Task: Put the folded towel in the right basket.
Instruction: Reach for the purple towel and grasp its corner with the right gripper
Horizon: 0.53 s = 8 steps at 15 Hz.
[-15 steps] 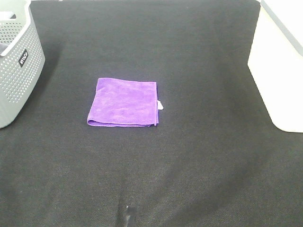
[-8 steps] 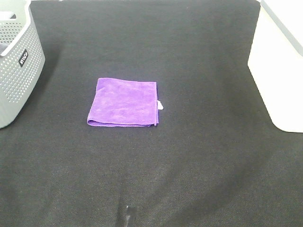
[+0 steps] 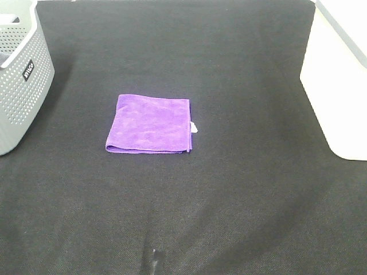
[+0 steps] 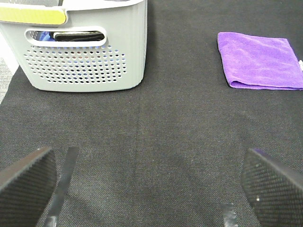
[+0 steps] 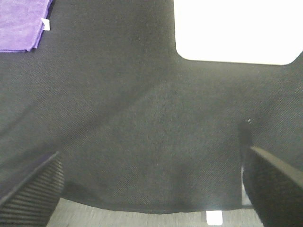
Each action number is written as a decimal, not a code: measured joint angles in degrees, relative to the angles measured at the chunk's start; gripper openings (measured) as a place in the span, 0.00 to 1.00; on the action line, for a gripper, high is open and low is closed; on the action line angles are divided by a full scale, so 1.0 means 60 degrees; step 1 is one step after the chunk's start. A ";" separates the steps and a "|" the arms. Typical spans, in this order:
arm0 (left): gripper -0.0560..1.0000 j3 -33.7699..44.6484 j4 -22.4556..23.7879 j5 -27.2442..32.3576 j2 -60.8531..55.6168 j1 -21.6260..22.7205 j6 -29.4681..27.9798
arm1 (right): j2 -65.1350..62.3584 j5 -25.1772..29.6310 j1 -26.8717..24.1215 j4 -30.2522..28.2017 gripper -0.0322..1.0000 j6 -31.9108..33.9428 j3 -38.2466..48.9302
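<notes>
Nothing is done yet: the purple folded towel (image 3: 149, 132) lies on the surface (image 3: 229, 200), well apart from the white basket (image 3: 338, 80), with left claw (image 4: 149, 184) and right claw (image 5: 154, 189) wide, empty.

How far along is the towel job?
Nothing is done yet: the towel lies folded on the black mat, apart from the white basket on the right. In hand: nothing; the left end effector and right end effector are open. Left: grasp, carry, drop.

The high camera looks down from far. The low wrist cameras look toward 10 and 2 o'clock. All three share the towel (image 3: 149, 132).
</notes>
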 joint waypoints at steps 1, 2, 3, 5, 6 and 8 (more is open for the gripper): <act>0.99 0.0000 0.0000 0.0000 0.0000 0.0000 0.0000 | 0.1423 0.0143 0.0000 0.0076 0.97 0.0000 -0.1127; 0.99 0.0000 0.0000 0.0000 0.0000 0.0000 0.0000 | 0.3839 0.0477 0.0000 0.0277 0.97 -0.0229 -0.3170; 0.99 0.0000 0.0000 0.0000 0.0000 0.0000 0.0000 | 0.5338 0.0506 0.0000 0.0430 0.97 -0.0258 -0.4660; 0.99 0.0000 0.0000 0.0000 0.0000 0.0000 0.0000 | 0.7850 0.0477 0.0000 0.1165 0.97 -0.0334 -0.7019; 0.99 0.0000 0.0000 0.0000 0.0000 0.0000 0.0000 | 0.9072 0.0458 0.0124 0.1843 0.97 -0.0458 -0.7811; 0.99 0.0000 0.0000 0.0000 0.0000 0.0000 0.0000 | 1.1469 0.0420 0.1356 0.2492 0.97 -0.0497 -0.8747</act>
